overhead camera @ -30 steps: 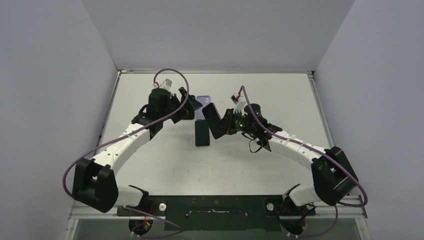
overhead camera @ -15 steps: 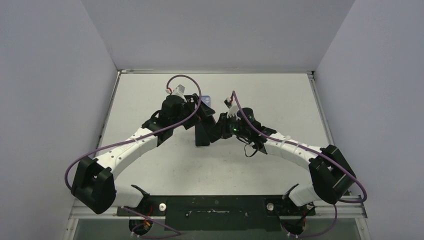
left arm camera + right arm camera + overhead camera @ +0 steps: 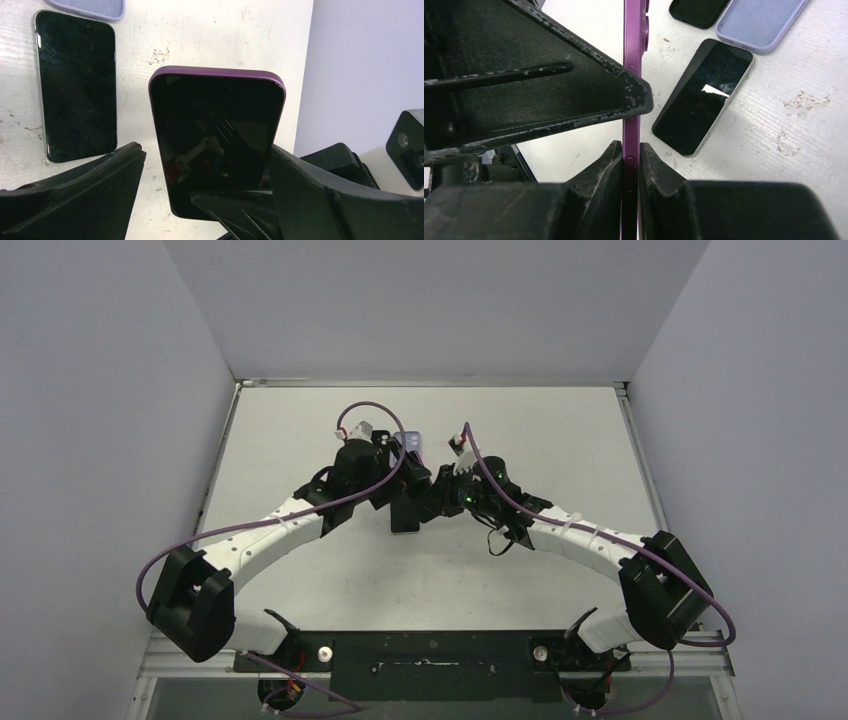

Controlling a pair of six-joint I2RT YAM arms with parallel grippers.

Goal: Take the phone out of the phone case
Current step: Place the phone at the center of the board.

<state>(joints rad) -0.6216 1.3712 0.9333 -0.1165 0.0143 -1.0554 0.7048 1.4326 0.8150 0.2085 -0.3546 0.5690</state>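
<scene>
Right jaws: clamped on purple phone, held upright.
Left jaws: wide, newly moved around it.
Meaning: left grip imminent.

held phone (image 3: 217,135) between left tool (image 3: 205,152) fingers, in right tool (image 3: 630,152) | bare phone (image 3: 77,85) flat on table (image 3: 210,35) | 2 cases (image 3: 759,22) behind it

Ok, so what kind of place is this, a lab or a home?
Most likely a robotics lab test cell: a left arm and right arm bolted at the edge of a white table, blank walls boxing it in, with a purple phone, bare phone and lilac case as props.
</scene>
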